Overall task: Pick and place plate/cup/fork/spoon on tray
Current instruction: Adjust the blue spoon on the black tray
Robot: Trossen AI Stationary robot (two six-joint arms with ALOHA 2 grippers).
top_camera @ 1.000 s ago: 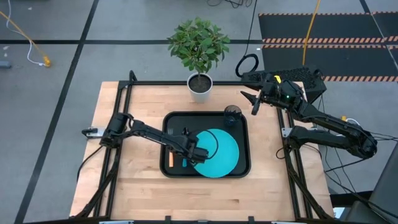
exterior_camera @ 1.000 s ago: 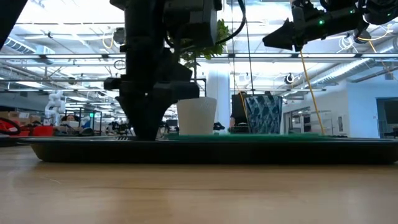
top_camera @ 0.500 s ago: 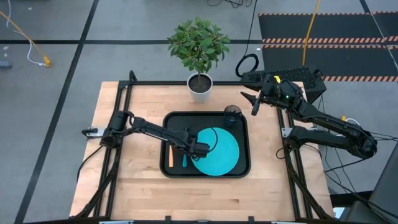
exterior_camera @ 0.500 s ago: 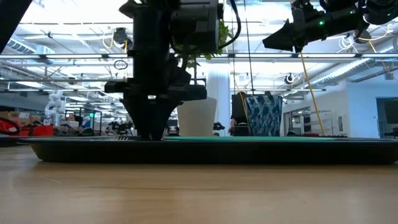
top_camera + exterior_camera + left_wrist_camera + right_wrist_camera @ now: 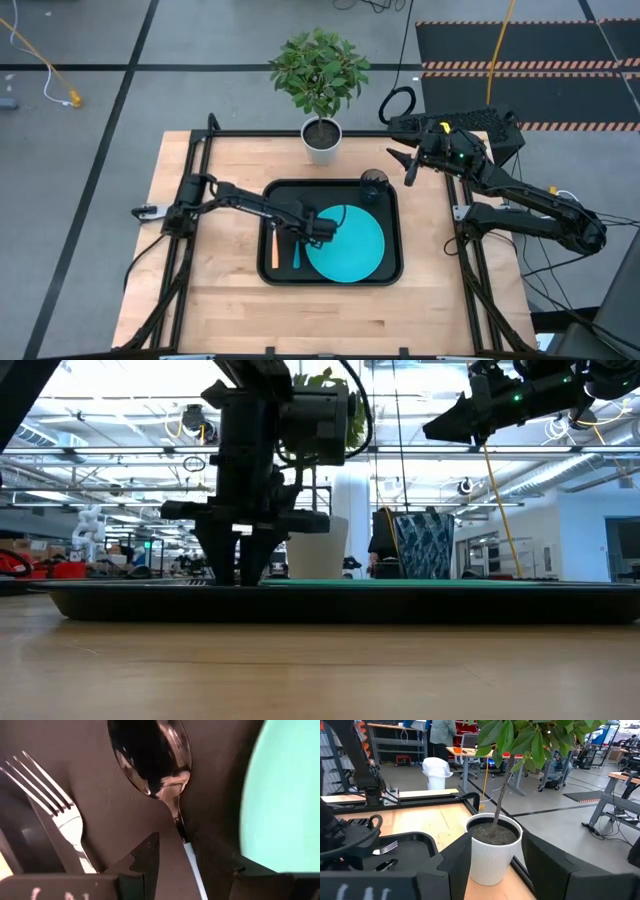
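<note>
The black tray (image 5: 388, 272) lies mid-table. On it are the turquoise plate (image 5: 350, 250), the dark cup (image 5: 373, 185) in its far right corner, the orange-handled fork (image 5: 274, 250) and the blue-handled spoon (image 5: 296, 256), side by side left of the plate. My left gripper (image 5: 312, 230) points down over the tray, open and low. In the left wrist view its fingers (image 5: 150, 857) stand on either side of the spoon's neck (image 5: 176, 817), with bare tray showing between. The fork's tines (image 5: 42, 785) lie beside them. My right gripper (image 5: 408, 172) waits open, high off the tray's far right corner.
A white pot with a green plant (image 5: 322, 140) stands at the table's far edge, straight ahead of my right gripper (image 5: 497, 845). Bare wood lies left, right and near of the tray. A black frame runs along the table's edges (image 5: 200, 160).
My left gripper has moved over the tray toward the table's far edge, staying low, and has rolled about its pointing line. In the low view its two fingers now show side by side. The right arm has kept still.
</note>
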